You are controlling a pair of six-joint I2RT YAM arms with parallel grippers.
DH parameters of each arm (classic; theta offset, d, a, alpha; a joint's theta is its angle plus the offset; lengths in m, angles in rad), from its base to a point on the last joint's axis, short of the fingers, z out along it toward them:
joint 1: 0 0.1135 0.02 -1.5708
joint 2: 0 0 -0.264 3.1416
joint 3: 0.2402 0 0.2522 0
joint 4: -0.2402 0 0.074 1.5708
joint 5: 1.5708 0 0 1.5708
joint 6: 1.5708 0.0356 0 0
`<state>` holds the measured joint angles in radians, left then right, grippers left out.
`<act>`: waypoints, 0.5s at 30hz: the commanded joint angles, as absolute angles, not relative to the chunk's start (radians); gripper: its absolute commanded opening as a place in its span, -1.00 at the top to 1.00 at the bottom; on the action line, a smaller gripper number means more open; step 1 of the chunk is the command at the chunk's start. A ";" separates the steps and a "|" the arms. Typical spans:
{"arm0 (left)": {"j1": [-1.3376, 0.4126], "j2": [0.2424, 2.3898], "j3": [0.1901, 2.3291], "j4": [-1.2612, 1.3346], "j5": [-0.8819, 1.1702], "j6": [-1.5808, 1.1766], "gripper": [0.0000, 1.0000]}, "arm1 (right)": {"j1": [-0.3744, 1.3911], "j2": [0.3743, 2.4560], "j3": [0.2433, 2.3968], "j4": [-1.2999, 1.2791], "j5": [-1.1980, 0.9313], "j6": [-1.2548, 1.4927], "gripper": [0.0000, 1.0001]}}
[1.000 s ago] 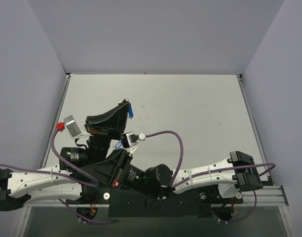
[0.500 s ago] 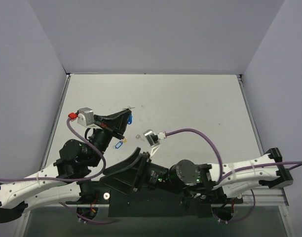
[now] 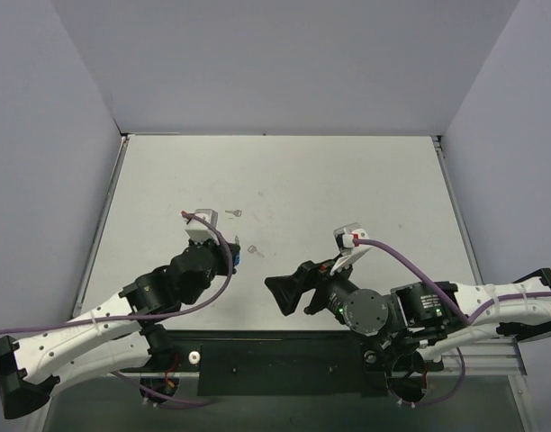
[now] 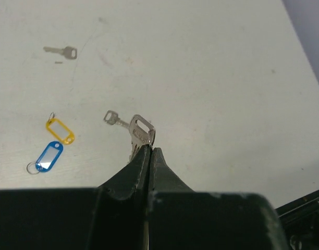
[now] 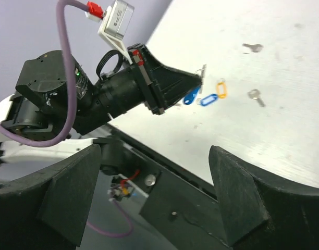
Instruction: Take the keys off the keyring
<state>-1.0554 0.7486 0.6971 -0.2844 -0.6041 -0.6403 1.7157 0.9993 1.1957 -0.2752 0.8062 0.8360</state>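
Observation:
My left gripper is shut on a silver key that stands up from its fingertips well above the table. A second key lies right beyond it, and a third key lies farther off. A yellow tag and a blue tag with a small ring lie loose to the left. From above, the left gripper is left of centre and the right gripper hangs open and empty to its right, near the front edge. The right wrist view shows its spread fingers and the left gripper.
Grey walls enclose the white table on three sides. The black base plate and the arm mounts run along the near edge. Purple cables loop over both arms.
The right gripper has opened and swung back to the right. The left arm has moved toward the near edge, keeping its key. Tags and a loose key now lie on the table.

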 commanded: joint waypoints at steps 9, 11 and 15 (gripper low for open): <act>-0.853 0.902 0.607 -0.307 -0.338 -0.767 -0.56 | 1.710 0.930 1.149 -0.520 0.985 0.936 -0.60; -0.850 0.910 0.617 -0.322 -0.356 -0.765 -0.57 | 1.709 0.934 1.146 -0.526 0.988 0.928 -0.62; -0.845 0.902 0.620 -0.339 -0.379 -0.758 -0.61 | 1.700 0.945 1.138 -0.552 1.046 0.962 -0.86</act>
<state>-0.8543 0.9154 0.6003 -0.3260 -0.3794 -0.7547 1.7088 0.9352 1.1515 -0.5049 0.9447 0.9253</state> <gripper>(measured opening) 0.800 0.850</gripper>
